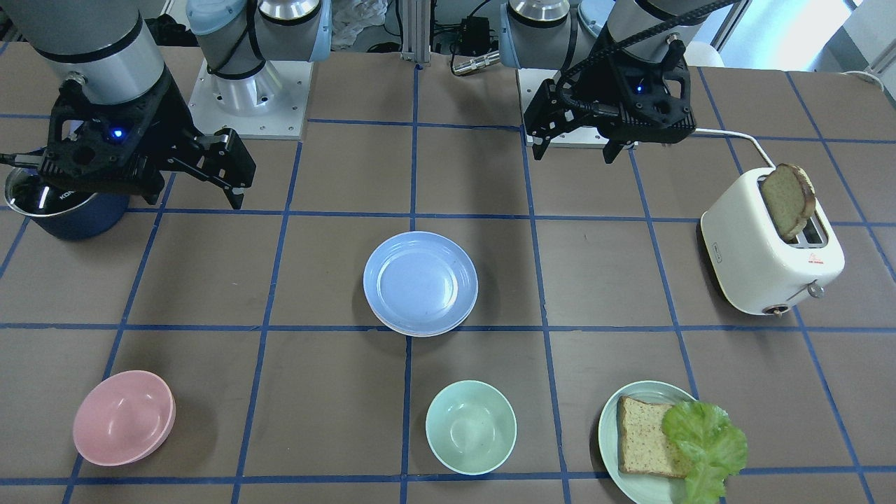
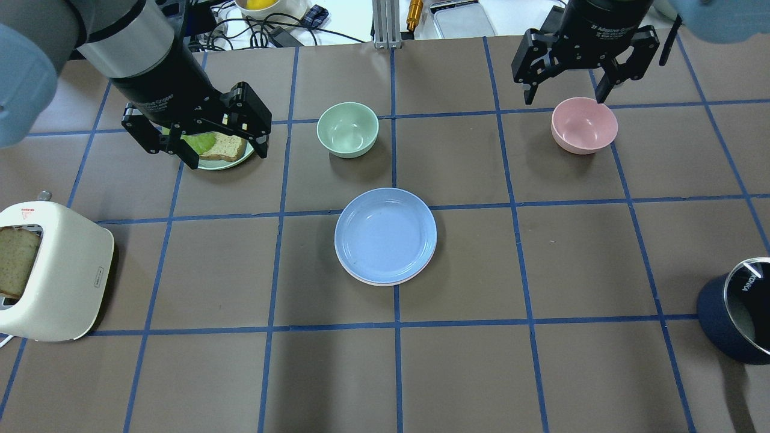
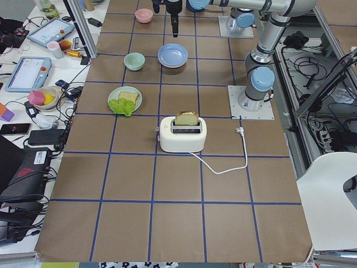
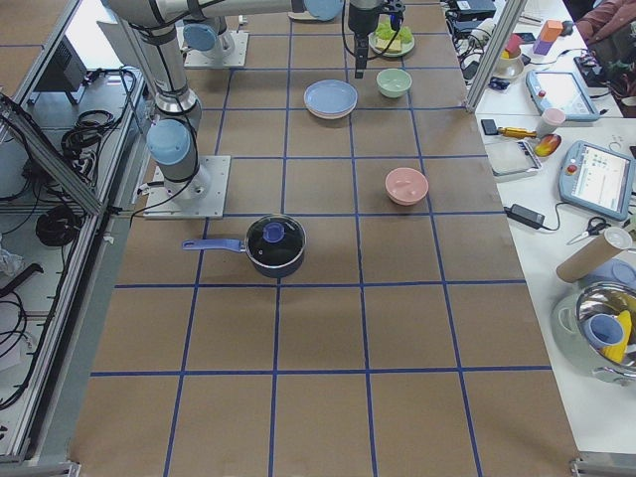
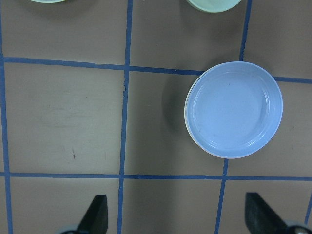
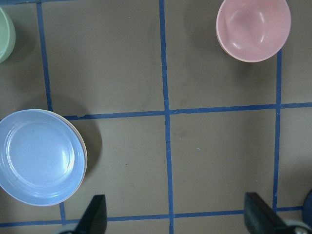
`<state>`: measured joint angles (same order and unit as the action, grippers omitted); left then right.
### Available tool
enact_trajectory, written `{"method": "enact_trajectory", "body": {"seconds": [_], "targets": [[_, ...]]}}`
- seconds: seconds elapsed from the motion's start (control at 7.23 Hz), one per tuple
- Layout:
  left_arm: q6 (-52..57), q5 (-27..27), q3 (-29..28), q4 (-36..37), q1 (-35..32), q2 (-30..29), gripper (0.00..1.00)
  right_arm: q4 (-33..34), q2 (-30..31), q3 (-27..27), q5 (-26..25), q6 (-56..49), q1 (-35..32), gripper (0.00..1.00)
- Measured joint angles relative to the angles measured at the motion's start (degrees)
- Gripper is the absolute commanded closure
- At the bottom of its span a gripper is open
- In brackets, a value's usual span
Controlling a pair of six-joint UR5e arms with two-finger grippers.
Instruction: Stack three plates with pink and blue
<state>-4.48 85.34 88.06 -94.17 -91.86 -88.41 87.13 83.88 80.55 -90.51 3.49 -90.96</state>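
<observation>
Stack: light-blue round shallow matte plastic plate [image 2: 385,234] on top, mid-table, resting on paler plate(s). A pinkish-cream lower rim [image 2: 385,282] peeps out along one edge. Can't tell the exact layer count.
L gripper [image 2: 225,155]: fingers wide apart and empty. It hangs raised above bare table between the stack and the toaster, well apart from the stack.
R gripper [image 2: 565,99]: fingers spread and empty, also raised. It hangs above bare table, well away from the pink deep plastic bowl [image 2: 583,124] and well apart from the stack.
Loose plates: none of the pink/blue/cream set seen lying separately on the table.
Step (judgement): stacking looks done or at its very end. Blue sits on top, and both arms are clear of the pile w/ nothing in hand.
Next move (judgement): prob. no further pick needed. The lower rim shows slightly off-centre, so at most a light nudge to square the pile. Any approach should come from above and avoid the mint-green deep bowl [image 2: 348,129] near the stack.
</observation>
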Motion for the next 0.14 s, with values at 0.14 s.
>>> {"method": "enact_trajectory", "body": {"seconds": [0.14], "targets": [[0.3, 2.9, 0.2, 2.1, 0.0, 0.0, 0.00, 0.0, 0.0, 0.1, 0.0, 0.0, 0.0, 0.00]]}}
